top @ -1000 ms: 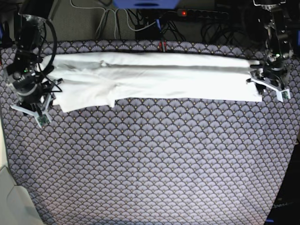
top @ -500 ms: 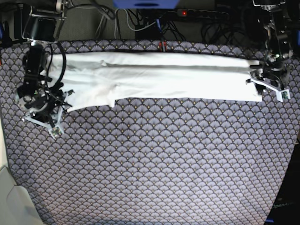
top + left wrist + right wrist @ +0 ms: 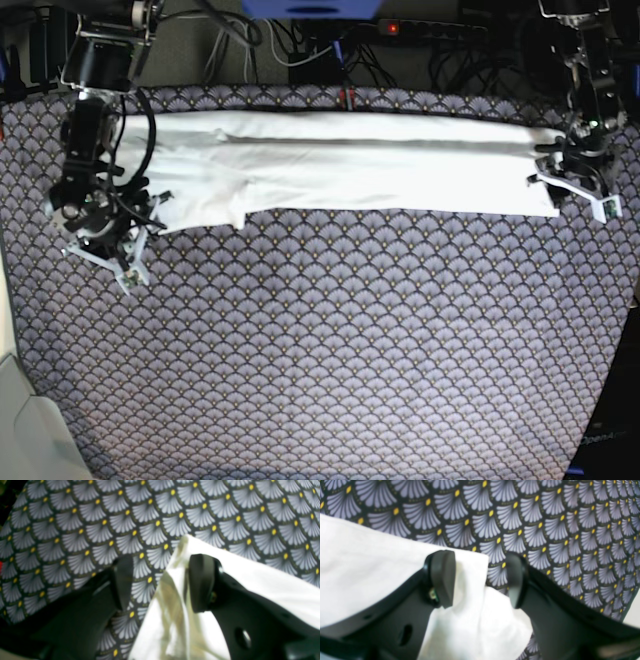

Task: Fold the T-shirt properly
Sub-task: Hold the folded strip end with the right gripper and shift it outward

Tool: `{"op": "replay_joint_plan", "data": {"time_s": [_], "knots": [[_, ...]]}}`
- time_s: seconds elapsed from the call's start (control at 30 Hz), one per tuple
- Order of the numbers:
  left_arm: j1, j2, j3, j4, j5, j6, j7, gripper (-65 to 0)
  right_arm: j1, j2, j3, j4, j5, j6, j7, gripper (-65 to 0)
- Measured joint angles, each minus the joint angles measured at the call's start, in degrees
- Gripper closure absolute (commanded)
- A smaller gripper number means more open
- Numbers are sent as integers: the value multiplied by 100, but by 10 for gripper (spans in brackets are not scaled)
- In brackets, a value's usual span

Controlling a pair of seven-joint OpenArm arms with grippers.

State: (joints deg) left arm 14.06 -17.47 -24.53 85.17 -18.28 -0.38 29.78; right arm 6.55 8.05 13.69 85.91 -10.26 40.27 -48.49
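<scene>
White cotton T-shirt (image 3: 340, 165) folded into a long strip along the tabletop's (image 3: 350, 350) far edge.
No print shows; both grippers, left (image 3: 160, 582) and right (image 3: 480, 578), stand released astride its corners, with wide patterned cloth free in front.

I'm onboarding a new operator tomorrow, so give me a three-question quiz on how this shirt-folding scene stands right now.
1. True or false: the T-shirt lies as a long folded band along the far side of the patterned tablecloth.
2. In its wrist view, the left gripper has its jaws: A) shut on cloth, B) apart, one finger over the shirt's corner and one over the tablecloth, C) out of view.
3. Fill in: the right gripper has its jaws apart astride a ____ of the shirt.

Key: 1 true; 2 B; 3 corner.
</scene>
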Motion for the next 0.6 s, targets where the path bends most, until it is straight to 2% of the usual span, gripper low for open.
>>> {"op": "replay_joint_plan", "data": {"time_s": [0.5,0.6], "knots": [[2,2,-2,0,-2,-2,4,-347,37,131,7,-669,68,-7,313,-329],[0,0,-2,0,0,0,2,-347,0,131,9,-669,94,-24,369,-273]]}}
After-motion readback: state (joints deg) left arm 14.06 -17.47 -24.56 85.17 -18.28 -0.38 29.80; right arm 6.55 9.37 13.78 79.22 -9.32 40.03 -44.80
